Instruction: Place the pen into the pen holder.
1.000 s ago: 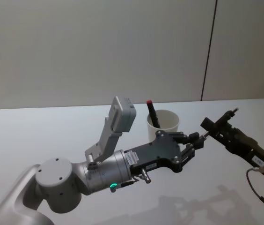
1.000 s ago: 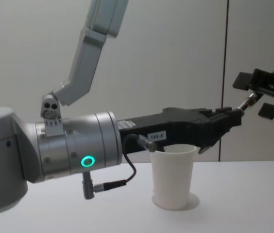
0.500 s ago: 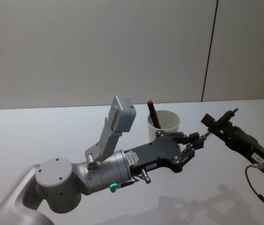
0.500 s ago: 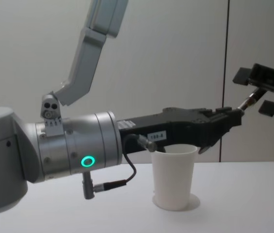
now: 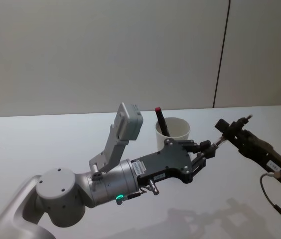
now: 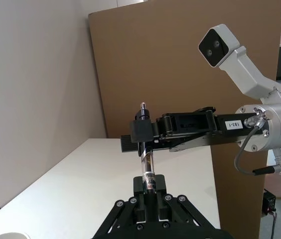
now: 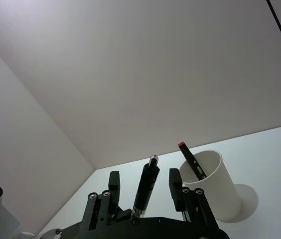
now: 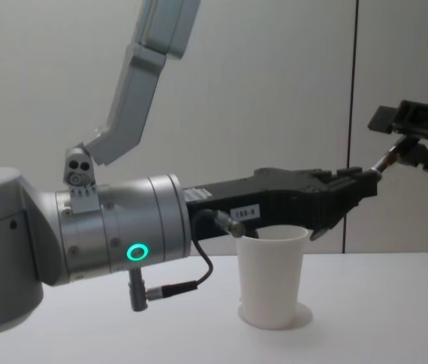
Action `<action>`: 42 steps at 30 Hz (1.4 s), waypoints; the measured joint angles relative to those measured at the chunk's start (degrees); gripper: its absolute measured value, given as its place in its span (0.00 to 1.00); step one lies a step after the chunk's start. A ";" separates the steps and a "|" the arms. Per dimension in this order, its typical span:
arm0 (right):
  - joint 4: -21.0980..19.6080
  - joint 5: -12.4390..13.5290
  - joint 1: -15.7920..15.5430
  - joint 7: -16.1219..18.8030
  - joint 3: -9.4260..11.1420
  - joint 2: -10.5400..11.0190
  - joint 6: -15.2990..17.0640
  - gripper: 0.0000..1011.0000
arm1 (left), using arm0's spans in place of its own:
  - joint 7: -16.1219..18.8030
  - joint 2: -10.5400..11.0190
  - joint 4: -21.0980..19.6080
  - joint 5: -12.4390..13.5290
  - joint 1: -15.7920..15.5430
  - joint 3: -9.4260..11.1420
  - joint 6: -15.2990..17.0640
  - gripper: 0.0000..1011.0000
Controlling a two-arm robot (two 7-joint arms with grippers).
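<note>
A slim dark pen point(image 5: 219, 142) with a silver end hangs in the air, tilted, to the right of the pen holder point(image 5: 178, 134), a white paper cup. My left gripper point(image 5: 209, 148) is shut on its lower end, as the left wrist view shows point(image 6: 149, 183). My right gripper point(image 5: 228, 130) reaches in from the right and is open. Its two fingers straddle the pen point(image 7: 145, 186) without touching it, and the pen's tip sticks out past them. The chest view shows the left gripper point(image 8: 369, 182) just above the pen holder point(image 8: 271, 277).
A second pen with a red cap point(image 5: 162, 122) leans inside the cup. The white table point(image 5: 56, 144) runs back to a plain wall. My left forearm point(image 8: 115, 243) stretches across the front of the cup. A brown cardboard panel point(image 6: 180, 64) stands beyond the table's right side.
My right gripper has drifted slightly to the right and upward along the pen. The left gripper, the pen and the cup have stayed put.
</note>
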 joint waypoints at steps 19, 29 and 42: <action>-1.21 0.80 -0.49 0.27 0.04 2.13 0.11 0.15 | 0.00 0.00 0.00 0.00 0.00 0.01 0.00 0.14; -1.36 0.99 -0.69 -0.11 0.17 3.06 -0.65 0.15 | 0.01 0.02 0.00 -0.01 0.00 -0.01 -0.01 0.14; -1.12 1.20 -0.77 -0.39 -0.02 3.83 -1.36 0.15 | 0.01 0.00 0.00 0.00 0.00 0.00 0.00 0.37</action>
